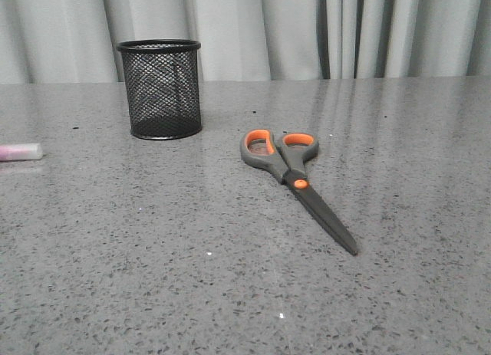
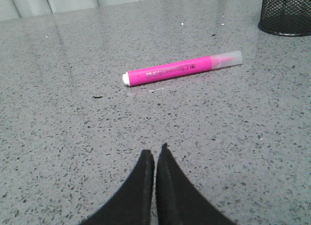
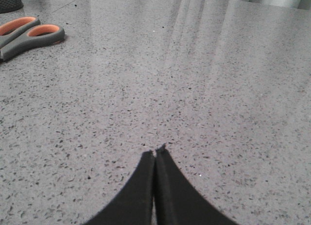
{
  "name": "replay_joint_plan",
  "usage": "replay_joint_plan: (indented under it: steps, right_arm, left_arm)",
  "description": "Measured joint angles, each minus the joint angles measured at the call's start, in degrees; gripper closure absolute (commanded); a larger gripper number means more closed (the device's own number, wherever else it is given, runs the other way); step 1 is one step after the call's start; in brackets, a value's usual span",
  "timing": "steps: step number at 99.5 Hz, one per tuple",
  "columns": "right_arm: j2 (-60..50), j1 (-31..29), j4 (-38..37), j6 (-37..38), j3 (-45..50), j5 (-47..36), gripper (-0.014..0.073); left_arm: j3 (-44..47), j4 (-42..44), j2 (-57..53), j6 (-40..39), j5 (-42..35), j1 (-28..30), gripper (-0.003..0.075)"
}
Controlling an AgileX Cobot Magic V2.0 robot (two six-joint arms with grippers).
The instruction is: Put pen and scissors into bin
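On the speckled grey table (image 1: 153, 255), the scissors (image 1: 295, 179) lie flat right of the upright bin (image 1: 159, 88), handles toward it, blades pointing away toward the near right. The pen (image 2: 182, 68) lies apart at the far left, capped end toward the bin; its barrel print is too small to read. The left gripper (image 2: 155, 154) and right gripper (image 3: 155, 154) are both pressed together, holding nothing.

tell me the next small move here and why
Probably open the left tool and ease it toward the pen. Both the left and right tool are shut and empty, the pen and the scissors lie flat on the table outside the bin, and the pen lies straight ahead of the left tool.
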Motion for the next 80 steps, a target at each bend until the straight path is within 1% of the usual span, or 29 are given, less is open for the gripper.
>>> replay_joint_plan:
  steps: [39,80]
  right_arm:
    - [0.0,0.0,0.0,0.0,0.0,0.0,0.0641]
    - [0.0,0.0,0.0,0.0,0.0,0.0,0.0641]
  left_arm:
    - [0.0,0.0,0.0,0.0,0.0,3.2,0.0739]
    - [0.0,0.0,0.0,0.0,0.0,3.2,0.0739]
